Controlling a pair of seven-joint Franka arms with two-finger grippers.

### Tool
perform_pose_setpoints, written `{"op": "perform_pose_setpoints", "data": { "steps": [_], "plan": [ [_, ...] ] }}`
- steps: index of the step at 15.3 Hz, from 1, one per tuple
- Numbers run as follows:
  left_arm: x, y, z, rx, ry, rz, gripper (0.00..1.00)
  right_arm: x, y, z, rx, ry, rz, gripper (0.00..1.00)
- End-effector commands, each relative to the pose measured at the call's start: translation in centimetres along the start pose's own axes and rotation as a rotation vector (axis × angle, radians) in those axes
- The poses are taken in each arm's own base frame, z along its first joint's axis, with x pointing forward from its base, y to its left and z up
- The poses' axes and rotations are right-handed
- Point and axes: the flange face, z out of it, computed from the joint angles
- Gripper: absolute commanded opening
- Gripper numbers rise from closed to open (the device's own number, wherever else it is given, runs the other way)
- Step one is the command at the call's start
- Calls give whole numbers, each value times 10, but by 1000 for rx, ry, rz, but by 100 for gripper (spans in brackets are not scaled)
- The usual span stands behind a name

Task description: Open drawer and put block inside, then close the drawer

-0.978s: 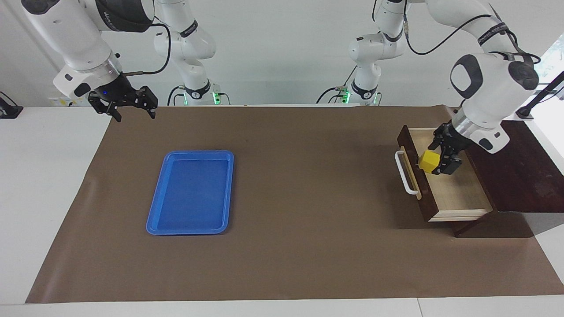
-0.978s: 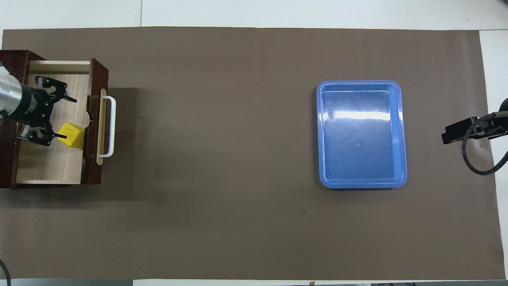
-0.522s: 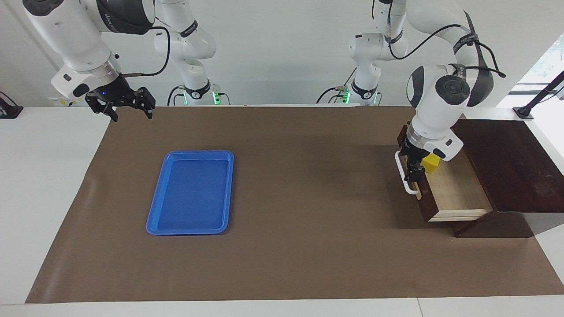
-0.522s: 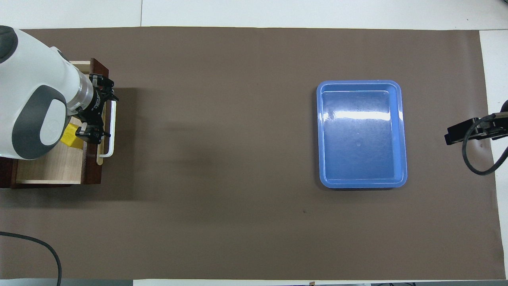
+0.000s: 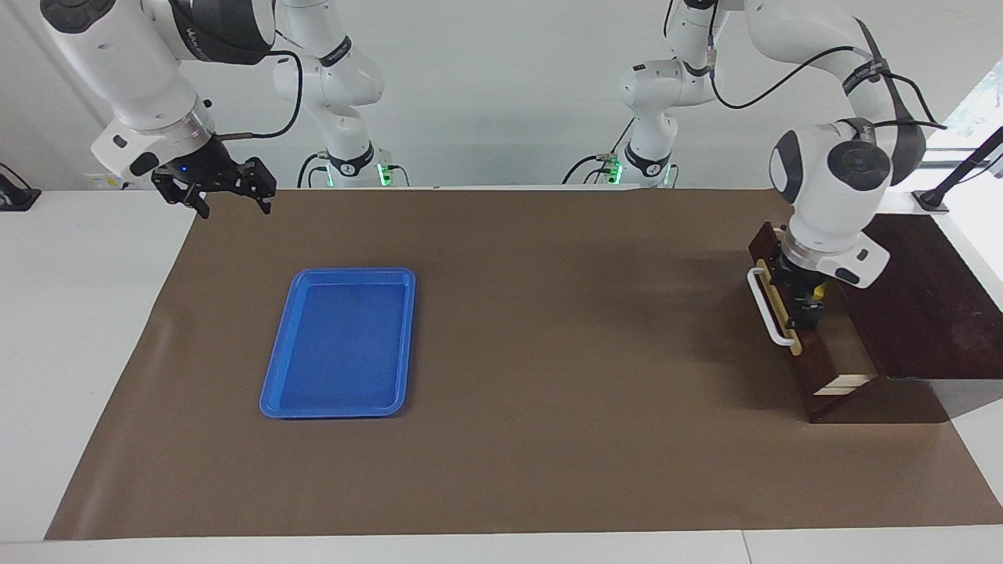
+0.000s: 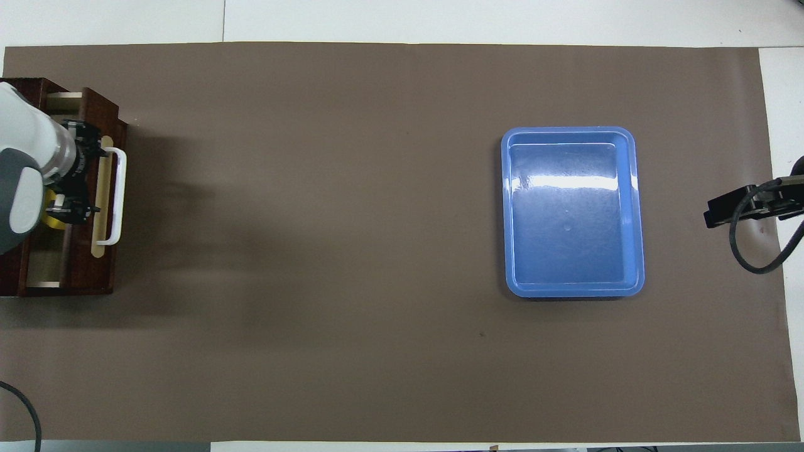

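Observation:
The dark brown wooden box (image 5: 925,305) stands at the left arm's end of the table. Its drawer (image 5: 815,376) is only a little way out, white bar handle (image 5: 766,307) facing the table's middle. It also shows in the overhead view (image 6: 85,267). The yellow block (image 5: 819,291) lies inside the drawer, only a sliver showing (image 6: 49,220). My left gripper (image 5: 798,301) is open at the drawer front's top edge, just inside the handle (image 6: 118,194), and holds nothing. My right gripper (image 5: 218,192) is open, empty and waits in the air at the right arm's end.
A flat blue tray (image 5: 338,343) lies on the brown mat toward the right arm's end, also seen from overhead (image 6: 571,210). The brown mat (image 5: 548,352) covers most of the table between the tray and the drawer.
The left gripper left the block in the drawer, moved to the drawer front and the drawer has slid most of the way into the box. The right arm barely moved.

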Motion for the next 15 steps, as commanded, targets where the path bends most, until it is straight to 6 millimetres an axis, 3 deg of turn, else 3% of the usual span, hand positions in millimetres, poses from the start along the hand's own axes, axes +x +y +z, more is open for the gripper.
{"op": "perform_pose_setpoints", "data": {
  "steps": [1, 3, 7, 10, 13, 15],
  "plan": [
    [43, -11, 7, -38, 27, 28, 100, 4, 2, 5, -12, -10, 11, 100],
    [40, -13, 7, -20, 25, 43, 100, 4, 2, 4, -10, -13, 11, 100],
    [-4, -6, -13, -5, 9, 134, 100, 0, 4, -2, -17, 3, 15, 100],
    [-47, 5, -65, -18, -46, 304, 100, 1, 3, -2, -17, 8, 13, 100],
    [-55, -11, -118, -40, -231, 659, 100, 2, 1, -3, -18, 14, 7, 100],
    [-59, -27, -126, -18, -285, 893, 100, 2, 1, -3, -19, 20, 6, 100]
  ]
}}
